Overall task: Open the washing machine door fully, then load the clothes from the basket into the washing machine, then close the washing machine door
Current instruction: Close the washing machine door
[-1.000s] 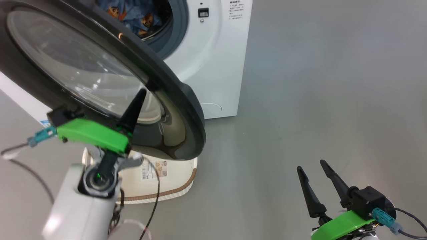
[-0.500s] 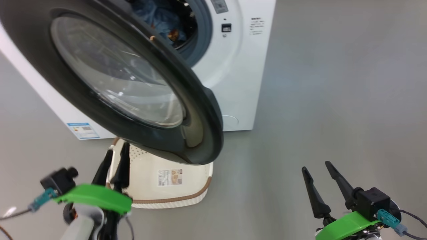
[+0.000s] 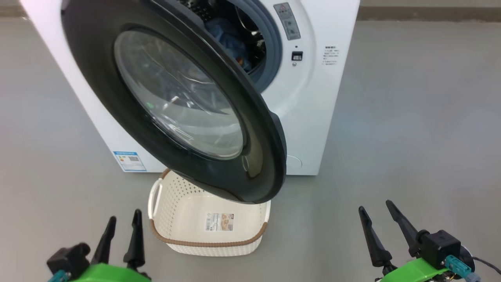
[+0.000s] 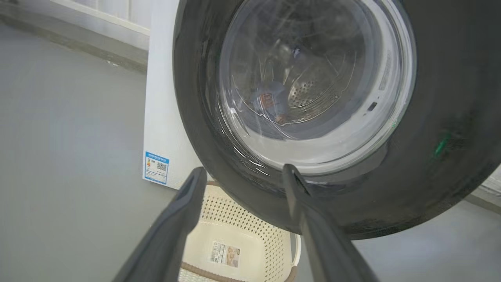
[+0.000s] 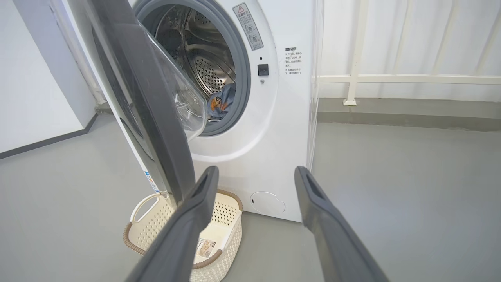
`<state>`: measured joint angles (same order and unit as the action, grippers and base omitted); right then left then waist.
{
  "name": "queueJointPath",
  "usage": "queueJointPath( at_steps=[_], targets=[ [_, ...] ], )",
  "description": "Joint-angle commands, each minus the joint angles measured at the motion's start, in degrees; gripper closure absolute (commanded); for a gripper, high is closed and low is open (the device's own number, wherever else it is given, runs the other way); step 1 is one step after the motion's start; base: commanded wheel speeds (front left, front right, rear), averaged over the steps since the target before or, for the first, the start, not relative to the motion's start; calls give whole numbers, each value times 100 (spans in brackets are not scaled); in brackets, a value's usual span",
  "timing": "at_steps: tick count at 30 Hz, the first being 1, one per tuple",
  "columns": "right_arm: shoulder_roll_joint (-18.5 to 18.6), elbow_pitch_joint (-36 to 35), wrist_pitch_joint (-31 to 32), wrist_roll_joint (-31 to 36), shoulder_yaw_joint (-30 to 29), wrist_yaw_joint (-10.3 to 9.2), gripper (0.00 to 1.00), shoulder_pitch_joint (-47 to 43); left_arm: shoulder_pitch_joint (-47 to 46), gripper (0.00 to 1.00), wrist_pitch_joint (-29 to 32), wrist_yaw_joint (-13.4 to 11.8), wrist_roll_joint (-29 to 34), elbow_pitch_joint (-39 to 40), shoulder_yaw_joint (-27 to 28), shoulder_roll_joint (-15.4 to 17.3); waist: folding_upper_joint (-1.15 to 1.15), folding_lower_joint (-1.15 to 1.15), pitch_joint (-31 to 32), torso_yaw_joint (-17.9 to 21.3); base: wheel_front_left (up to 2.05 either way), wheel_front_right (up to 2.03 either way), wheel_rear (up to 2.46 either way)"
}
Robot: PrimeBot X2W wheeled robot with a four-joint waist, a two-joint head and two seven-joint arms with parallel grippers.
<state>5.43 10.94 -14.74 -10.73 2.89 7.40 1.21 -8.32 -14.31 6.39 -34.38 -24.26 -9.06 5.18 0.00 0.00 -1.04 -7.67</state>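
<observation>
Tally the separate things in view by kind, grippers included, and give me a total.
washing machine: 1
basket: 1
clothes, as a bundle in the drum, garments not separable: 1
grippers: 2, the left gripper and the right gripper
Total: 5

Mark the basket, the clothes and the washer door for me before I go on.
basket (image 3: pixel 211 249), head view, front wall just under the brown rim.
clothes (image 5: pixel 221 102), right wrist view, blue fabric beside the orange patch.
door (image 3: pixel 178 94), head view, middle of its glass window.
</observation>
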Motion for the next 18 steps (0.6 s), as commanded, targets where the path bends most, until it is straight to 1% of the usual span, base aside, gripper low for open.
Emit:
queueJointPath(
  at_steps=[1, 6, 18],
  targets=[
    [11, -128, -26, -38, 122, 9, 0, 27, -37, 0, -68, -41, 149, 189, 267, 81, 0, 0, 113, -110, 0, 0, 0],
    [-13, -129, -26, -42, 154, 9, 0, 0, 226, 0, -68, -25, 599, 331, 620, -71, 0, 0, 184, -196, 0, 0, 0],
    [19, -54, -26, -25, 135, 9, 0, -13, 367, 0, -68, 63, 990, 400, 900, -215, 0, 0, 163, -410, 0, 0, 0]
  ],
)
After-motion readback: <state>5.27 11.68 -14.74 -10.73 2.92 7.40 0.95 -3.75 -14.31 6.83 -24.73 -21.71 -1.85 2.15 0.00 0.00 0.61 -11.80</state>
